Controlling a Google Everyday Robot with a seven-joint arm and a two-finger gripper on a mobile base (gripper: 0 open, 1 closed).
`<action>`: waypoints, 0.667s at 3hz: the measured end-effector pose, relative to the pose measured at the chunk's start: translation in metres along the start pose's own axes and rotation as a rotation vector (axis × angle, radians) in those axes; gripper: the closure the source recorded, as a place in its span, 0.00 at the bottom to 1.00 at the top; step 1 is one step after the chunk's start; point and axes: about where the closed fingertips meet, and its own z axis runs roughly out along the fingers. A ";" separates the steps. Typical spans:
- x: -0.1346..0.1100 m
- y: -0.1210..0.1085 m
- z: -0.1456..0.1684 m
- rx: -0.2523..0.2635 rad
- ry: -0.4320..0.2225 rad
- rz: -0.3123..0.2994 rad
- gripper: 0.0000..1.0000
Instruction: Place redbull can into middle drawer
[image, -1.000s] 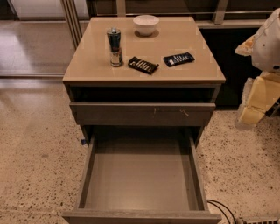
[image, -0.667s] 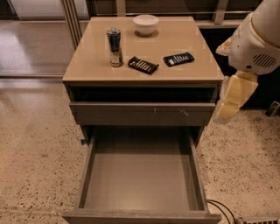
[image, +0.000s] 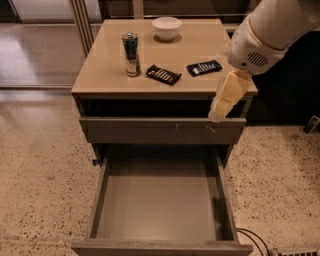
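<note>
The redbull can (image: 131, 54) is a slim blue-and-silver can. It stands upright on the left part of the tan cabinet top (image: 110, 75). The middle drawer (image: 157, 200) is pulled wide open at the bottom of the view, and its grey floor is bare. My gripper (image: 220, 111) is cream-coloured and hangs tip down from the white arm (image: 265, 40). It is at the right front corner of the cabinet top, in front of the shut drawer front. It is far to the right of the can and holds nothing.
A white bowl (image: 166, 27) stands at the back of the top. Two dark flat snack packets (image: 163, 75) (image: 204, 67) lie right of the can. A shut grey drawer front with pale scratches (image: 150, 131) sits above the open drawer. Speckled floor surrounds the cabinet, with a black cable (image: 252, 239) at lower right.
My arm and gripper have swung left from the right edge of the view to the cabinet's right front corner. The can, bowl, packets and drawer have not moved.
</note>
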 end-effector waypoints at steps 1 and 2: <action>-0.016 -0.027 0.017 0.031 -0.038 0.072 0.00; -0.032 -0.055 0.032 0.053 -0.079 0.127 0.00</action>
